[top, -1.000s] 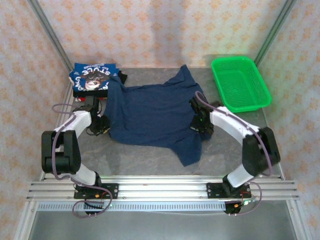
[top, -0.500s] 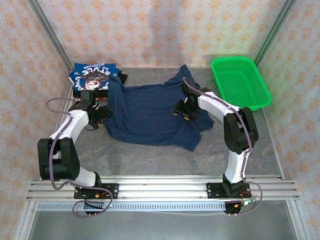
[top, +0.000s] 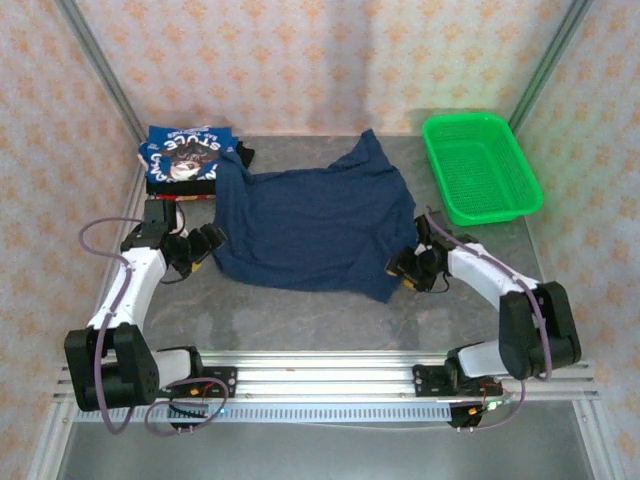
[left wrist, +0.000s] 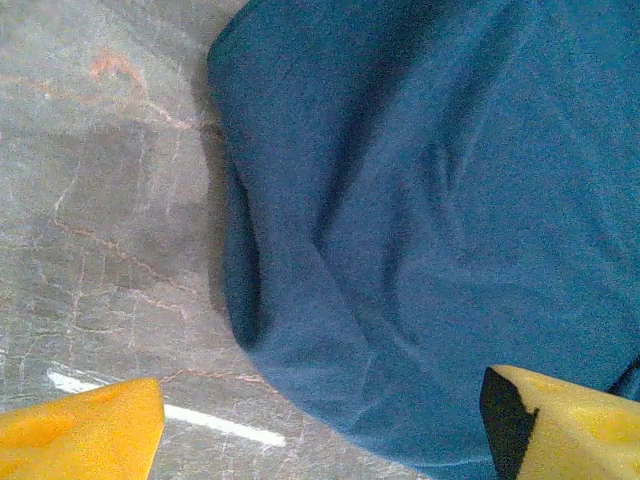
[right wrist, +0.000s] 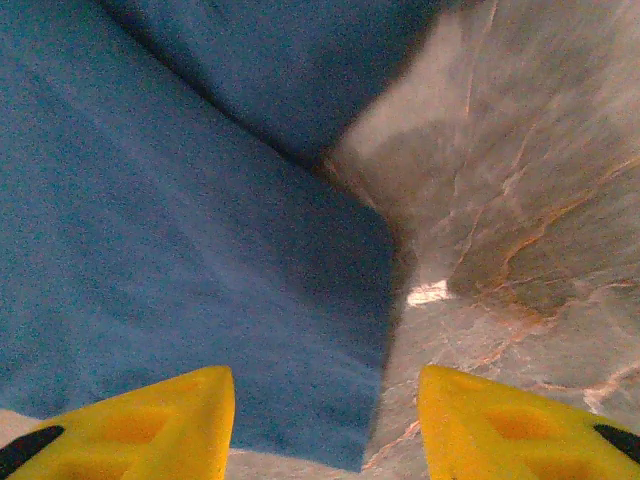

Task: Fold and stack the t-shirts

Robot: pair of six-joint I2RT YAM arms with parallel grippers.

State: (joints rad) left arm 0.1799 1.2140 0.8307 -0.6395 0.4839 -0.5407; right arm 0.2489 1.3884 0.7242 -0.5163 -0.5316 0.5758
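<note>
Navy t-shirt (top: 310, 225) lies free of both grippers. The left gripper (top: 205, 245) is at the shirt's 8 o'clock corner with its jaws spread wide and nothing between them. In the left wrist view its yellow fingers (left wrist: 85, 430) stand far apart over the rounded cloth edge and the bare grey table (top: 300, 320). The right gripper (top: 405, 268) is at the shirt's 5 o'clock corner, likewise released. In the right wrist view one of its fingers (right wrist: 150, 415) is above the squared cloth corner and the other above marbled tabletop, clamping nothing.

The shirt is spread, rumpled, over the middle of the table, with a peak of cloth reaching toward 12 o'clock and a creased flap at its 5 o'clock end. At the table's 10 o'clock sits a stack of folded t-shirts (top: 185, 160): a blue one with white lettering and a graphic print is on top, with black and red cloth showing at its edges. The navy shirt's 10 o'clock corner reaches that stack. A green mesh basket (top: 480, 170) stands at the table's 2 o'clock, near the shirt but apart from it.
</note>
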